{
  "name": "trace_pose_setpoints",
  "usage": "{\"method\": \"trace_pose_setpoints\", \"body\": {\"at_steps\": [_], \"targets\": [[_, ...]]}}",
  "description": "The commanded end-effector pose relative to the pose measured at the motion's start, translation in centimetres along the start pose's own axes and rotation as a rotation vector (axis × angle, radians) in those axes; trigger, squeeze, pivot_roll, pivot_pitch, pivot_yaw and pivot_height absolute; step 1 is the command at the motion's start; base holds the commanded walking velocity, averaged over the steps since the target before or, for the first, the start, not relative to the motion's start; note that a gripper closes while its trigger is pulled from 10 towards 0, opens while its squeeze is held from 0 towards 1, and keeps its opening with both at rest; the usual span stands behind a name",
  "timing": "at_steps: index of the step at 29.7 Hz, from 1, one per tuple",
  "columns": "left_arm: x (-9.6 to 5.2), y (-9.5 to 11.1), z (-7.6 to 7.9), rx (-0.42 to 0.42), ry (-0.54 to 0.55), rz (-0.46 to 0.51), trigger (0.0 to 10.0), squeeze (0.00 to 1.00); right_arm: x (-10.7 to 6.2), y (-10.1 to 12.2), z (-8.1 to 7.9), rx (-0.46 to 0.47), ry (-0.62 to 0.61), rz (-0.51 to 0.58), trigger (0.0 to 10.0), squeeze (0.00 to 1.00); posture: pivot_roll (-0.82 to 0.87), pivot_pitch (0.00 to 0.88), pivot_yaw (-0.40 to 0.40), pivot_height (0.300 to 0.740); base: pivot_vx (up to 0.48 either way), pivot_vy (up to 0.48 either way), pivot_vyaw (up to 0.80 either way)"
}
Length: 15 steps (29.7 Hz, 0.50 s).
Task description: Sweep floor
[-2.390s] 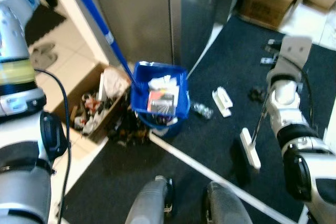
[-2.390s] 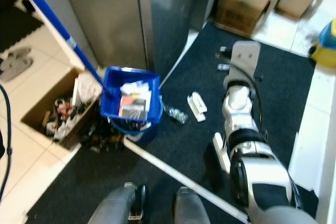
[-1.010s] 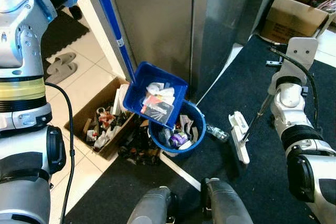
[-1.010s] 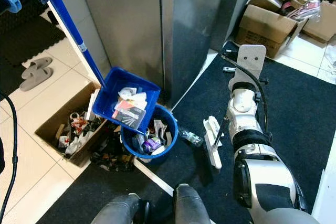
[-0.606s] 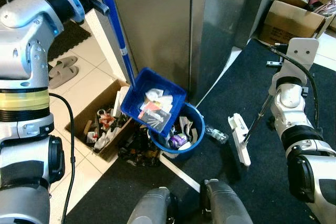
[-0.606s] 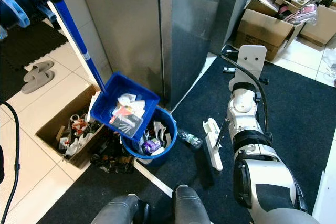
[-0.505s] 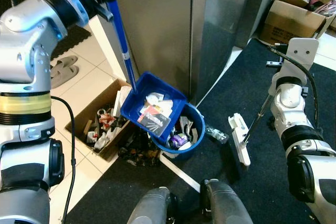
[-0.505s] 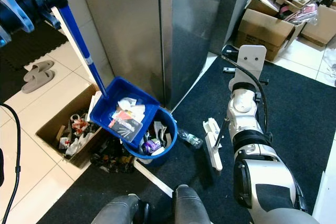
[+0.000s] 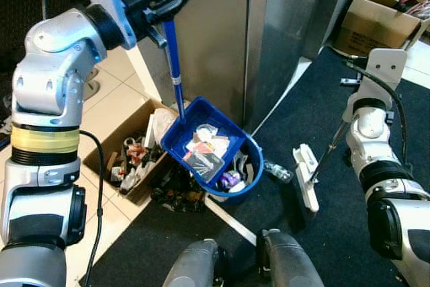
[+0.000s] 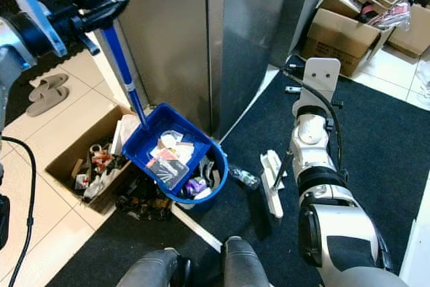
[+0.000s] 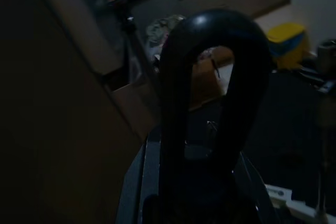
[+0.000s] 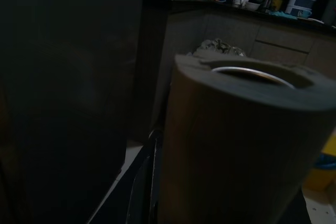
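Above the blue bucket (image 9: 242, 173), the blue dustpan (image 9: 205, 142) hangs tilted with its open edge over the bucket's rim, and paper scraps and a dark card lie in it. The left gripper (image 9: 161, 1) is raised high beside the steel cabinet (image 9: 269, 31), its jaws closed around the top of the dustpan's long blue handle (image 9: 172, 58). The right gripper (image 10: 316, 75) is held over the dark mat (image 10: 376, 139) on the other side of the bucket; a thin pole runs down from it to the white broom head (image 10: 272, 183), but how the jaws stand there cannot be told. The main risk seems to be a spill outside the bucket: the bucket looks nearly full, and if the pan is tipped too fast the light paper may slide past the rim onto the mat or into the cardboard box (image 9: 124, 152) next to the bucket. The pan may also knock the bucket over, since the long handle gives little control. A clear bottle (image 9: 277, 171) lying close to the bucket remains to be swept.
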<state>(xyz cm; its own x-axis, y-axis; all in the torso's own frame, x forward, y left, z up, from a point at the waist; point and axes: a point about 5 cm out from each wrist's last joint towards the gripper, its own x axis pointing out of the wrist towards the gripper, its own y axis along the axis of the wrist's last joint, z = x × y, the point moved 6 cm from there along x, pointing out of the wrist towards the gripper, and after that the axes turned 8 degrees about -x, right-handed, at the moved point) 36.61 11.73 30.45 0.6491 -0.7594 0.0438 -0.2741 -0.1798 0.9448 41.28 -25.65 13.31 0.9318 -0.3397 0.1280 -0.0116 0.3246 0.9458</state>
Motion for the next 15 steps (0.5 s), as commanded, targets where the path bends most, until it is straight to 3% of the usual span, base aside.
{"method": "trace_pose_setpoints", "body": {"at_steps": [1, 15], "targets": [[-0.1, 1.5, 0.2, 0.092, -0.017, 0.025, 10.0, 0.0, 0.1, 0.8, -0.1, 0.009, -0.001, 0.036, 10.0, 0.0, 0.05, 0.05, 0.075, 0.74, 0.0, 0.0, 0.0], [0.0, 0.9, 1.3, 0.19, -0.115, -0.028, 10.0, 0.0, 0.1, 0.9, -0.1, 0.011, -0.003, 0.037, 10.0, 0.0, 0.05, 0.041, 0.077, 0.74, 0.0, 0.0, 0.0]]}}
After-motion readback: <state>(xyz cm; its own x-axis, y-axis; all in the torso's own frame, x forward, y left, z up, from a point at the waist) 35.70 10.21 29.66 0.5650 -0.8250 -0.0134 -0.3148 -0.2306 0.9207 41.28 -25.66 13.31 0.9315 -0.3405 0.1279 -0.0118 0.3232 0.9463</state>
